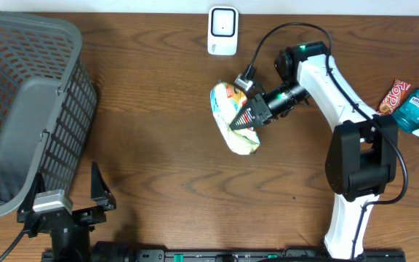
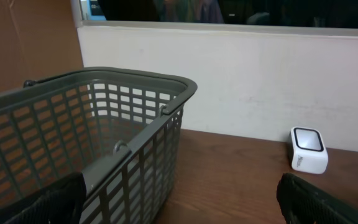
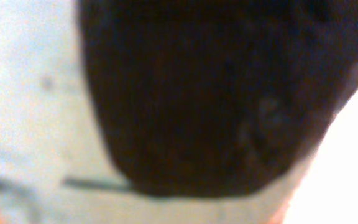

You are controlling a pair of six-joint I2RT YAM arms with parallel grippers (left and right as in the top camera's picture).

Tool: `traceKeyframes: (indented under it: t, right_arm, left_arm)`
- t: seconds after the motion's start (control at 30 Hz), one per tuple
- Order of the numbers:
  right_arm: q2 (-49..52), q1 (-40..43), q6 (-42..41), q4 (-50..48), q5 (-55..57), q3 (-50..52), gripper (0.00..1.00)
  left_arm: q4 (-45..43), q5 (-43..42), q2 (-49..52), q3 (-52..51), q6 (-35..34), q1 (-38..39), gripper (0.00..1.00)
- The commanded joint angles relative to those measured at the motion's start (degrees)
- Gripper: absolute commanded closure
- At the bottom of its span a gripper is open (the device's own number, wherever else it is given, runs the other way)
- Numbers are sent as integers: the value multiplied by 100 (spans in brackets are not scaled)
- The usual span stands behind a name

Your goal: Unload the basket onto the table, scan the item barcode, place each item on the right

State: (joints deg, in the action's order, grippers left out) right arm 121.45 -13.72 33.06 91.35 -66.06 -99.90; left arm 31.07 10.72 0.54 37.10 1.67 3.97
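The right fingers (image 1: 250,114) clamp the packet (image 1: 225,100) mid-table, basket (image 1: 84,94) well apart.

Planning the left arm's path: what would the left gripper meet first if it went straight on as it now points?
Probably the grey basket: its mesh side wall stands ahead of the left gripper; depth is unclear.
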Motion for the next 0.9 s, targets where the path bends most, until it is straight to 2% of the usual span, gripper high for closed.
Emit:
traceKeyframes:
  t: [0.0,0.23,0.43,0.53,0.6,0.67,0.7,0.73,0.8,0.87]
  right_arm:
    - [-144,17,-350,450,-1954,-101,99]
    - [-144,17,-4616,616,-1954,-94,99]
    - [-144,24,-5810,616,-1956,-92,99]
    - [-144,15,-5873,485,-1768,-92,99]
    - [-144,15,-5873,-719,-402,-92,99]
    - [-144,-17,-5901,-1491,1215,-92,99]
    - [-144,-103,-6037,-1941,2903,-92,99]
    - [-144,-175,-6159,-2022,3932,-92,99]
    - [-144,-308,-6542,-2031,5193,-92,99]
    - [-144,-494,-6642,-2149,5501,-92,99]
  left_arm:
    - [-26,46,-39,-20,-7,35,2]
    - [-26,46,-39,-20,-7,35,2]
    - [-26,46,-39,-20,-7,35,2]
    - [-26,46,-39,-20,-7,35,2]
    - [-26,46,-39,-20,-7,35,2]
    - [-26,46,-39,-20,-7,35,2]
    - [-26,46,-39,-20,-7,35,2]
    - [-26,46,-39,-20,-7,35,2]
    - [-26,46,-39,-20,-7,35,2]
    - [-26,46,-39,-20,-7,35,2]
